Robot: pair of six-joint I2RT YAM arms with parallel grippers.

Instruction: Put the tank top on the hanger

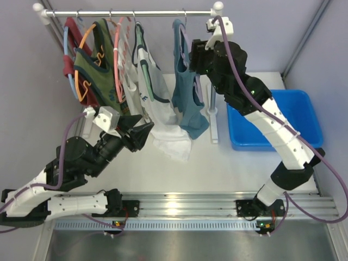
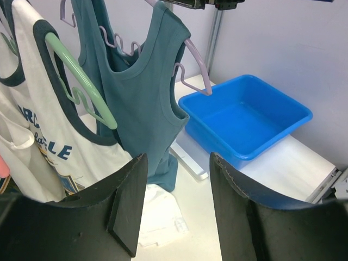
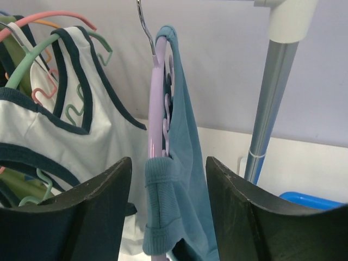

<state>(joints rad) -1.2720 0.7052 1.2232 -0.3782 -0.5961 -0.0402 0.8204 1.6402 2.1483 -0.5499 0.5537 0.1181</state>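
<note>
The teal tank top [image 1: 187, 95] hangs on the lavender hanger [image 2: 197, 64], which hooks on the rail at the rack's right end. In the right wrist view the hanger [image 3: 157, 109] runs edge-on, with the top's strap [image 3: 163, 190] over it. My right gripper [image 3: 168, 182] is open, with a jaw on each side of the hanger and strap and neither touching; in the top view it [image 1: 193, 56] sits high by the rail. My left gripper [image 2: 176, 206] is open and empty, high over the table in front of the hanging tank top [image 2: 142, 95]; in the top view it [image 1: 142, 133] is left of the clothes.
Other tops hang left of it: a white one with dark trim [image 1: 148, 76] on a green hanger [image 2: 81, 81] and an olive one [image 1: 98, 68]. A white garment [image 1: 173, 142] lies on the table. A blue bin [image 1: 272, 122] stands at the right. The rack's post [image 3: 272, 109] and foot [image 1: 213, 128] are close by.
</note>
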